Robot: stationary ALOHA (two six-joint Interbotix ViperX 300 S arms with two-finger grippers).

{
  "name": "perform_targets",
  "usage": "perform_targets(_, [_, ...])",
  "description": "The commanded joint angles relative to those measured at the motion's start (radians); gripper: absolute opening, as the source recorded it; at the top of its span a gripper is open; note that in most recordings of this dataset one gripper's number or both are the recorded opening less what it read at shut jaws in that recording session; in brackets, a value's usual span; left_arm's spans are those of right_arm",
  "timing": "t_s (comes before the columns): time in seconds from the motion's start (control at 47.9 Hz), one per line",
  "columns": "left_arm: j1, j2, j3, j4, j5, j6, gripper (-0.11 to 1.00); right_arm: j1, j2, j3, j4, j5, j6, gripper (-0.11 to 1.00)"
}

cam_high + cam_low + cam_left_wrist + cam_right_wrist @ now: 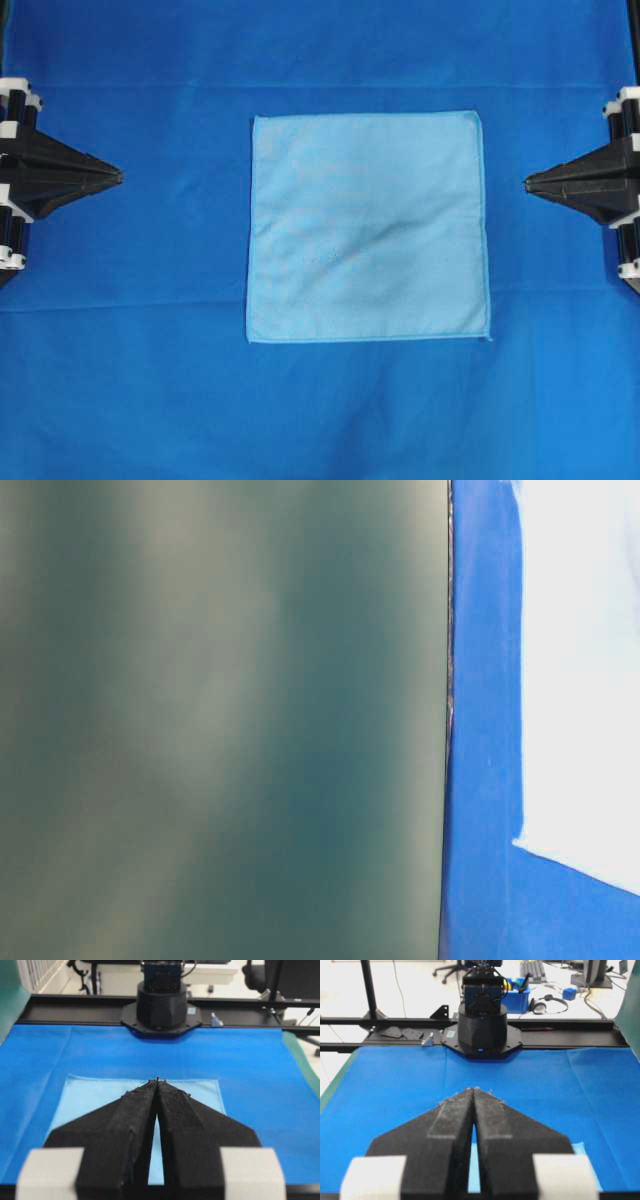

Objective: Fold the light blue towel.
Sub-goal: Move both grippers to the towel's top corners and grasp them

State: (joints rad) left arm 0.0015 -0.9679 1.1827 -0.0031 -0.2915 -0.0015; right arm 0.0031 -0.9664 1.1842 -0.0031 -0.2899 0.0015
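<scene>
The light blue towel lies flat and spread out as a square in the middle of the royal blue tablecloth. It also shows in the left wrist view, and a strip of it in the right wrist view. My left gripper is shut and empty, well left of the towel; its tips meet. My right gripper is shut and empty, a little right of the towel's edge; its tips meet.
The opposite arm bases stand at the table's far edges in the wrist views. A black frame rail runs behind. The table-level view is mostly blocked by a dark green blurred surface.
</scene>
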Motion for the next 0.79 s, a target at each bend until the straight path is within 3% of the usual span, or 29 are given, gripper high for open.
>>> perform_targets(0.0, [0.012, 0.031, -0.029, -0.015, -0.012, 0.021, 0.0, -0.018, 0.009, -0.029, 0.008, -0.006, 0.008, 0.0])
perform_targets(0.251, [0.117, 0.202, -0.046, -0.018, -0.074, 0.011, 0.0, -0.204, 0.061, -0.051, 0.041, 0.219, 0.028, 0.0])
perform_targets(0.543, [0.255, 0.491, -0.123, -0.018, -0.084, 0.008, 0.02, -0.385, 0.198, -0.046, 0.044, 0.244, 0.029, 0.0])
perform_targets(0.585, [0.27, 0.532, -0.138, -0.02, -0.087, 0.009, 0.06, -0.413, 0.239, -0.048, 0.043, 0.242, 0.029, 0.01])
perform_targets(0.647, [0.302, 0.607, -0.161, -0.018, -0.095, 0.008, 0.23, -0.445, 0.295, -0.052, 0.043, 0.242, 0.029, 0.03])
perform_targets(0.773, [0.334, 0.732, -0.207, -0.018, -0.115, 0.009, 0.63, -0.5, 0.433, -0.071, 0.034, 0.247, 0.025, 0.39])
